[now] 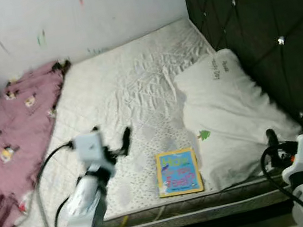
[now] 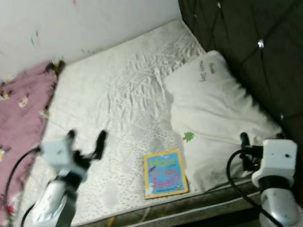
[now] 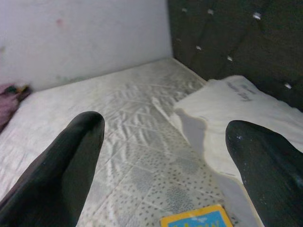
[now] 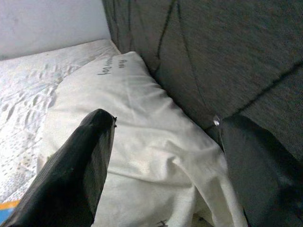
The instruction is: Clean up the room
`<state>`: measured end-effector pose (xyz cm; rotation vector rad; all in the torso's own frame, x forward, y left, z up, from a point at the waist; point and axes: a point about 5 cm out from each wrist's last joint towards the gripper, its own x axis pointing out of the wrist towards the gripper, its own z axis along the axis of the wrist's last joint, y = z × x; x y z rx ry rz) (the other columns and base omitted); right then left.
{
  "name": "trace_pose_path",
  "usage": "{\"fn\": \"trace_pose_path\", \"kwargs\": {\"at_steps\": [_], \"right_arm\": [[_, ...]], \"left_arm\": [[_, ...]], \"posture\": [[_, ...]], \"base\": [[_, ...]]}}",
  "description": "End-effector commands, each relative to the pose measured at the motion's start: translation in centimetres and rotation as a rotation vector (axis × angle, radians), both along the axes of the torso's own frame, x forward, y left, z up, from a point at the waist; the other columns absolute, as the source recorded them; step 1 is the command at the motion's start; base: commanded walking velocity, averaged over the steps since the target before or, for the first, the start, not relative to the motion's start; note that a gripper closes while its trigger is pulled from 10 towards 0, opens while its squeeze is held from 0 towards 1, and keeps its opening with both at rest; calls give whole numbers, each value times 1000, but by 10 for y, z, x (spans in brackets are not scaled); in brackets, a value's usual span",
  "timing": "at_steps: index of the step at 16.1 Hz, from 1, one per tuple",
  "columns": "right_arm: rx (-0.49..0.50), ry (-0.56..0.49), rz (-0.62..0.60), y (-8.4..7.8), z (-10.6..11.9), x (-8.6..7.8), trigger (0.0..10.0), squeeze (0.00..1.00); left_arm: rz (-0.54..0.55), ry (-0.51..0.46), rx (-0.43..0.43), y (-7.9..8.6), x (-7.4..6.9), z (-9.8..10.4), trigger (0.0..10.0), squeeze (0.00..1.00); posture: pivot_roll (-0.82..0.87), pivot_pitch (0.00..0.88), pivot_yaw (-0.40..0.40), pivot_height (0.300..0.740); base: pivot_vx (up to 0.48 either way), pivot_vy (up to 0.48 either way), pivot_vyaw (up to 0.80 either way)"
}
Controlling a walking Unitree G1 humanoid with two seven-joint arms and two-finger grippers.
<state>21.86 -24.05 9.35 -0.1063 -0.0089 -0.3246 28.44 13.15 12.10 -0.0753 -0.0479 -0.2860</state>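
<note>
The left gripper (image 1: 116,148) is hovering low in the frame, left of centre, over the mattress (image 1: 118,90), its fingers spread wide and holding nothing. The right gripper (image 4: 161,156) is hanging at the lower right, also wide apart and empty, facing the pillow (image 1: 227,112). The book (image 1: 178,172) is lying flat at lower centre, near the mattress's front edge and just beside the pillow. Its long axis is running toward the top of the frame, cover up. Judged from this, cleanup is barely starting: the book is still ungrasped, and the pink blanket (image 1: 15,130) is lying crumpled at the left.
</note>
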Motion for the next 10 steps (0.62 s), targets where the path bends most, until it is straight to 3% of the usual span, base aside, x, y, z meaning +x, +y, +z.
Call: {"fn": "trace_pose_path", "kwargs": {"at_steps": [1,4,8,10], "right_arm": [[2,-40,12,1,6,4,10000,0],[-4,-79,43,8,13,23,10000,0],[21,-34,264,42,13,52,10000,0],[4,-22,363,58,14,60,10000,0]], "left_arm": [[9,23,52,9,3,-6,10000,0],[46,1,74,22,11,-3,10000,0],[175,-73,24,27,7,6,10000,0],[239,-94,45,39,0,8,10000,0]], "posture": [[-147,18,338,740],[-147,1,309,740],[-20,0,50,740],[3,15,6,740]], "base": [[0,0,0],[0,0,0],[0,0,0],[0,0,0]]}}
